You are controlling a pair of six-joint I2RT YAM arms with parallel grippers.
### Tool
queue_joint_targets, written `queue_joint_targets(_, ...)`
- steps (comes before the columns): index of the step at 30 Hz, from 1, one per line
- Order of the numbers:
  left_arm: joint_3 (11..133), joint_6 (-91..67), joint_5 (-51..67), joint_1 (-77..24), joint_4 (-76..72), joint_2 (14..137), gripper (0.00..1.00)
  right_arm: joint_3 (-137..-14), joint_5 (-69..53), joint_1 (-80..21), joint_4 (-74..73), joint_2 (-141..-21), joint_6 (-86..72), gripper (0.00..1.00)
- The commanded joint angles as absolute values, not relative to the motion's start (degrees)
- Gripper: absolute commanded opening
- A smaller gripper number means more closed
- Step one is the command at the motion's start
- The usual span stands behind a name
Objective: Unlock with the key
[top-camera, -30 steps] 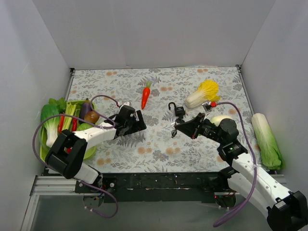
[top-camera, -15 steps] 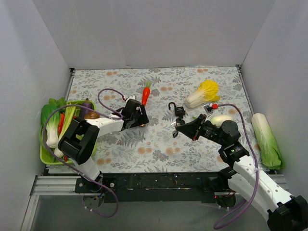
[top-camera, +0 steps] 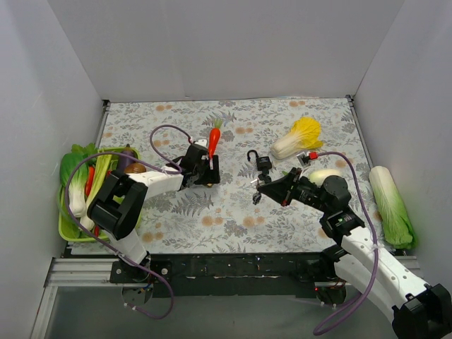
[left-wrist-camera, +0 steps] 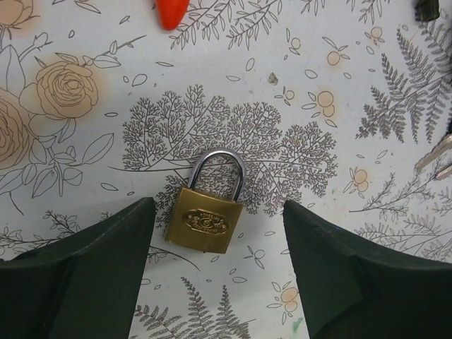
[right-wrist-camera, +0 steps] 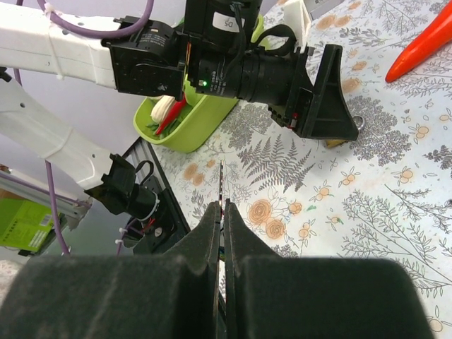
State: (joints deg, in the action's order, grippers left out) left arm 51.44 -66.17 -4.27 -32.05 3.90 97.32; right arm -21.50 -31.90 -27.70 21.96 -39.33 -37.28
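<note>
Over the last second your left gripper [top-camera: 205, 171] swung away from the green tub [top-camera: 65, 227] toward the carrot [top-camera: 213, 141]. Its jaws stood wide, 1 on each side of the brass padlock [left-wrist-camera: 206, 224], which lay flat between them, untouched, with its shackle pointing away. That probably set up the hold. Your right gripper [right-wrist-camera: 221, 212] was clamped on the key [right-wrist-camera: 222, 185], blade pointing at the left gripper. The carrot tip lay just beyond the lock, open cloth separated the 2 grippers, and the walls were well apart.
</note>
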Motion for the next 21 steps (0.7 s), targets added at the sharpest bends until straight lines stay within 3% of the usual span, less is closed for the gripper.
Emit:
queue_joint_targets(1, 53.17, -59.78, -0.10, -32.52, 8.09, 96.59, 0.73, -21.09, -33.40, -27.42, 24.43, -40.16, -37.35, 0.01)
queue_joint_targets(11, 64.94, -52.12, -7.11, -36.65, 24.59, 101.95, 0.72, -20.74, -33.49, -27.42, 23.73, -39.11, -37.26, 0.01)
queue_joint_targets(21, 67.32, -49.48, -10.02, -36.74, 28.04, 104.68, 0.69, -20.92, -33.92, -27.42, 24.35, -39.81, -37.44, 0.01)
